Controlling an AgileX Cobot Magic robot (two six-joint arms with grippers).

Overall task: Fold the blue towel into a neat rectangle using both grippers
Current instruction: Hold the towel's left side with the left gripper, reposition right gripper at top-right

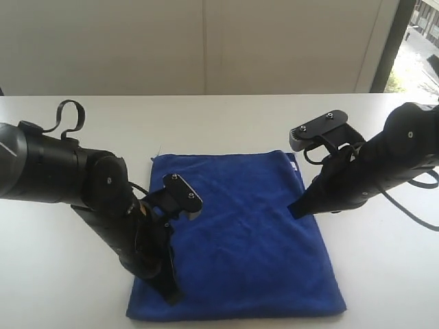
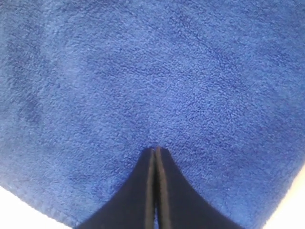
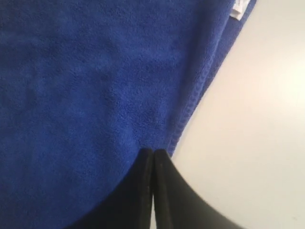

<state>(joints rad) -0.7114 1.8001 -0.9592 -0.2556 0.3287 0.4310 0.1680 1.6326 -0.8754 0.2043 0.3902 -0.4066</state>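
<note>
**Exterior view.** A blue, fleecy terry towel (image 1: 240,233) lies flat on the white table (image 1: 206,116), already roughly rectangular, at the middle of the near half. The left gripper (image 1: 173,296), a pair of black claws on a dark arm, points down onto the towel's near-left corner. The right gripper (image 1: 295,209) is above the towel's right edge about halfway along. Placement at two opposite margins suggests the cloth is being pinned or smoothed, or approached for a fold; which one cannot be told.

**Left wrist view.** The left gripper (image 2: 156,150) has its jaws almost closed, tips resting on the pile. No cloth is seen between them, but it probably pinches a bit of the towel. Bare table (image 2: 12,212) shows just past the hem, confirming a position near the corner.

**Right wrist view.** The right gripper (image 3: 153,151) is closed and empty, its tips in the air above the stitched hem where towel meets table. A small white label (image 3: 237,8) marks the far-right corner, well apart from the tips.
</note>
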